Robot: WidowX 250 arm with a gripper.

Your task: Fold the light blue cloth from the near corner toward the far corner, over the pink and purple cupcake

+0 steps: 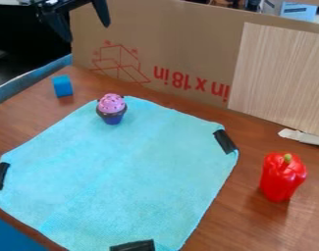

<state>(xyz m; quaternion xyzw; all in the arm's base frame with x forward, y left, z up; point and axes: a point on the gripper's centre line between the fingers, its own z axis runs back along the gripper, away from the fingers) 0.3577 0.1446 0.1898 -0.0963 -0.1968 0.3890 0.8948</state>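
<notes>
On a brown wooden table (297,223), a blue cube (63,86) rests off a turquoise cloth (129,171), near a pink-topped toy cupcake (112,109) standing upon it. A black gripper (88,32) hangs at upper left, jaws wide apart; a red pepper (281,177) stands at right.

I've got turquoise cloth (132,171), a glossy red pepper (279,184), a blue cube (63,86), and a pink-topped cupcake (112,109) (dark-speckled!).

The fixed camera looks down at a slant from above the wooden tabletop (221,230), facing across it toward the upright cardboard panel (181,37). It sits near enough for the turquoise cloth (129,171) to span most of the view's width.
</notes>
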